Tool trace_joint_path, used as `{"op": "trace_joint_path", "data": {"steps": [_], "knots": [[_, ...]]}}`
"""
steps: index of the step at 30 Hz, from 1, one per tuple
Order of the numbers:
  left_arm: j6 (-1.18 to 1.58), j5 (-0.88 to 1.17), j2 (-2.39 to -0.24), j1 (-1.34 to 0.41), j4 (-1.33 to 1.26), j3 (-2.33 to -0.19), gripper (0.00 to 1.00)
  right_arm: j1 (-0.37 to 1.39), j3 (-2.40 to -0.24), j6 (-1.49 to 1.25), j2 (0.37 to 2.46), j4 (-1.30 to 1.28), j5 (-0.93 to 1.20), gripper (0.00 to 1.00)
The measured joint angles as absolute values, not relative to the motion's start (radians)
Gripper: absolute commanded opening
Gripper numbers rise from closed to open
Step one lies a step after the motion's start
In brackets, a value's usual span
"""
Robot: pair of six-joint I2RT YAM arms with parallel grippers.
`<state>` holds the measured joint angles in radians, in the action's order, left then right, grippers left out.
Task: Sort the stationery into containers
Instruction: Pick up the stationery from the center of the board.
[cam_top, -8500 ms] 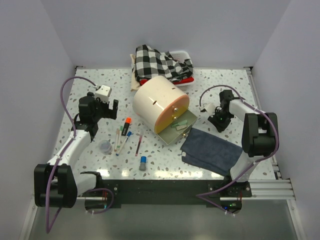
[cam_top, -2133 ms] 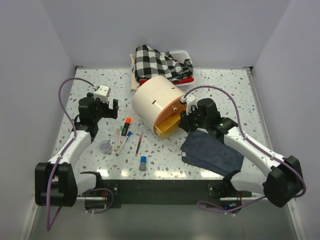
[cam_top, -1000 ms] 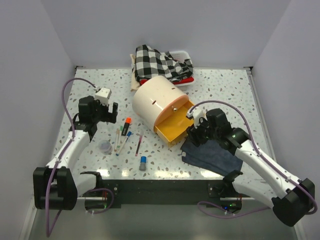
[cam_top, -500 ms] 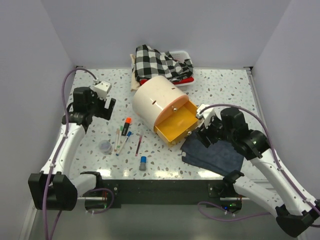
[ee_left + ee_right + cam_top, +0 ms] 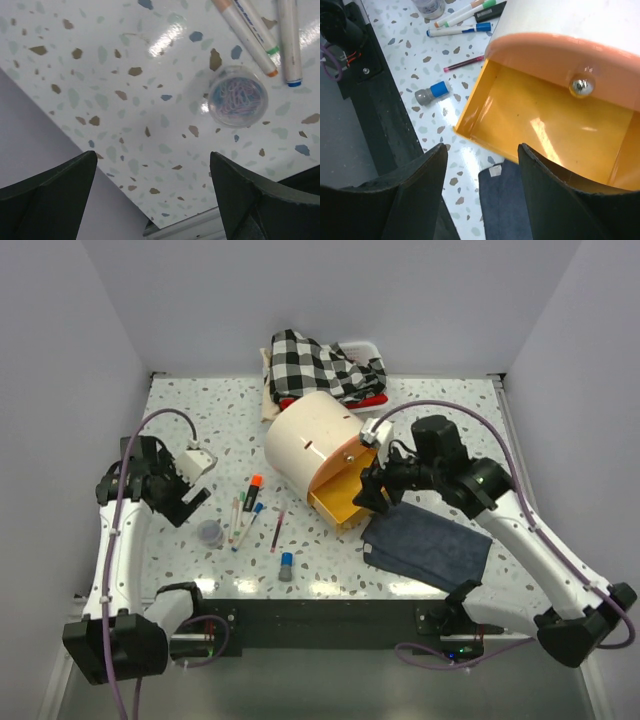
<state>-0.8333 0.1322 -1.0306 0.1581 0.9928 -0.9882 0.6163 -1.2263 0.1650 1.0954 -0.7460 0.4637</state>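
The stationery lies loose on the table left of the cabinet: an orange-capped marker (image 5: 253, 487), thin pens (image 5: 238, 519), a dark red pencil (image 5: 278, 530), a blue-capped tube (image 5: 286, 565) and a small clear round pot (image 5: 210, 533). The cream drum cabinet (image 5: 312, 440) has one yellow drawer (image 5: 338, 498) pulled out. In the right wrist view the drawer (image 5: 540, 120) is empty under a silver knob (image 5: 582, 85). My right gripper (image 5: 372, 495) hovers open over the drawer's front corner. My left gripper (image 5: 188, 502) is open above the table, left of the pot (image 5: 237, 96) of paper clips.
A dark blue cloth (image 5: 428, 545) lies right of the drawer, under my right arm. A white tray (image 5: 362, 348) with checked fabric (image 5: 318, 365) stands behind the cabinet. Walls close in on the left and right table edges.
My right gripper drew the yellow drawer out, let go, and now hovers over its front. My left arm swung back to the left and now points down near the clear pot.
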Motion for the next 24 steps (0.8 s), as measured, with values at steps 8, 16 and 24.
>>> {"op": "trace_joint_path", "data": {"steps": [8,16,24], "knots": [[-0.898,0.297,-1.139,0.182,1.029,-0.883,1.0,0.661,-1.493,0.237,1.281,-0.758,0.409,0.65],[-0.822,0.318,-1.08,0.017,0.992,-0.758,1.0,0.661,-1.514,0.248,1.262,-0.737,0.373,0.66],[-0.717,0.252,-1.12,-0.048,0.904,-0.731,1.0,0.661,-1.514,0.247,1.261,-0.719,0.357,0.66]]}}
